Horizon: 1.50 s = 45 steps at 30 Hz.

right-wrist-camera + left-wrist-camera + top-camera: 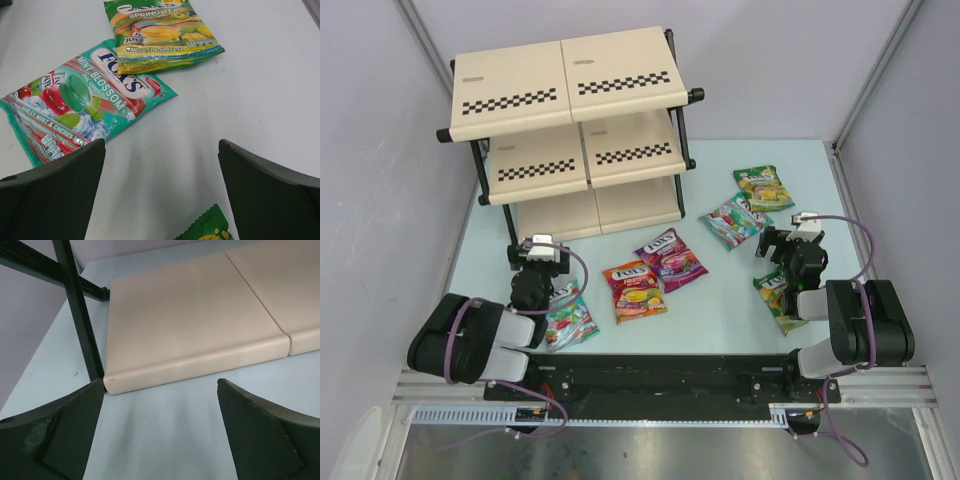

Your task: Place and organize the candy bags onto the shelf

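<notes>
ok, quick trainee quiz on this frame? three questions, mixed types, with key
1. How many candy bags lie on the table?
2. True or false: one bag already sits on the shelf.
3. The left gripper faces: A the shelf's bottom tier; B its top tier; C a candy bag.

Key: 1 six; 2 false; 3 A.

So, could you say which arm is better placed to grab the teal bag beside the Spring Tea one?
Probably right: the right pincer faces that teal bag; the left pincer faces the shelf.
</notes>
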Available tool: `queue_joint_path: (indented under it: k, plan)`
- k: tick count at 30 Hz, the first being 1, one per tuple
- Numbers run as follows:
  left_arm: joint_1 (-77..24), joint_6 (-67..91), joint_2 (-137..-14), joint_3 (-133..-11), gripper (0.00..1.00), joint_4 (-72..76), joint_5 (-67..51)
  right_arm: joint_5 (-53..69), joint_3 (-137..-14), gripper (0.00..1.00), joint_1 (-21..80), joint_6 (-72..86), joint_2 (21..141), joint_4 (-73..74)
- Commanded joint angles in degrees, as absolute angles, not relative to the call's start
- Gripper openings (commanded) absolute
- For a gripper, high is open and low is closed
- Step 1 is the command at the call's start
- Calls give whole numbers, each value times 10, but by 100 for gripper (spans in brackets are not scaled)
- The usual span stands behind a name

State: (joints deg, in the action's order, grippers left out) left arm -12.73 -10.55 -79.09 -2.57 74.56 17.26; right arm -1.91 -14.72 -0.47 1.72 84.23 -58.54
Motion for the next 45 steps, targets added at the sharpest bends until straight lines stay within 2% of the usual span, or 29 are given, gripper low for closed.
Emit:
queue_joint_path:
  k: [1, 9, 12, 14, 15, 17, 19, 21, 24, 30, 35, 42, 45]
  plan:
    - [-120, -88, -785, 3, 100, 881, 151, -23, -163, 100, -4, 13, 847, -601]
    - [-119, -87, -783, 3, 100, 872, 149, -21, -163, 100, -4, 14, 849, -603]
    - [-113, -62, -780, -41, 100, 812, 196, -28, -163, 100, -2, 12, 846, -600]
    - [-112, -68, -775, -19, 100, 844, 195, -41, -164, 100, 17, 5, 825, -587]
    - [-113, -73, -771, -11, 100, 877, 188, -52, -167, 100, 25, 2, 803, -567]
    - [-129, -83, -712, -8, 100, 851, 205, -102, -188, 100, 43, 2, 759, -478]
    - [-148, -94, -656, -31, 100, 743, 239, -167, -230, 100, 59, 27, 692, -402]
    - [-156, -84, -589, -52, 99, 630, 251, -210, -257, 100, 55, 144, 647, -294]
    - [-157, -40, -551, -57, 100, 600, 287, -252, -283, 100, 34, 258, 620, -193]
    - [-157, -34, -547, -21, 100, 659, 334, -128, -332, 100, -33, 300, 632, -146]
    - [-157, -19, -555, -30, 100, 628, 336, -66, -407, 100, -96, 302, 730, -75]
    - [-157, -24, -600, -67, 100, 599, 330, 131, -525, 100, -166, 328, 913, -90]
    - [-157, -26, -613, -76, 100, 592, 329, 165, -555, 100, -171, 338, 966, -126]
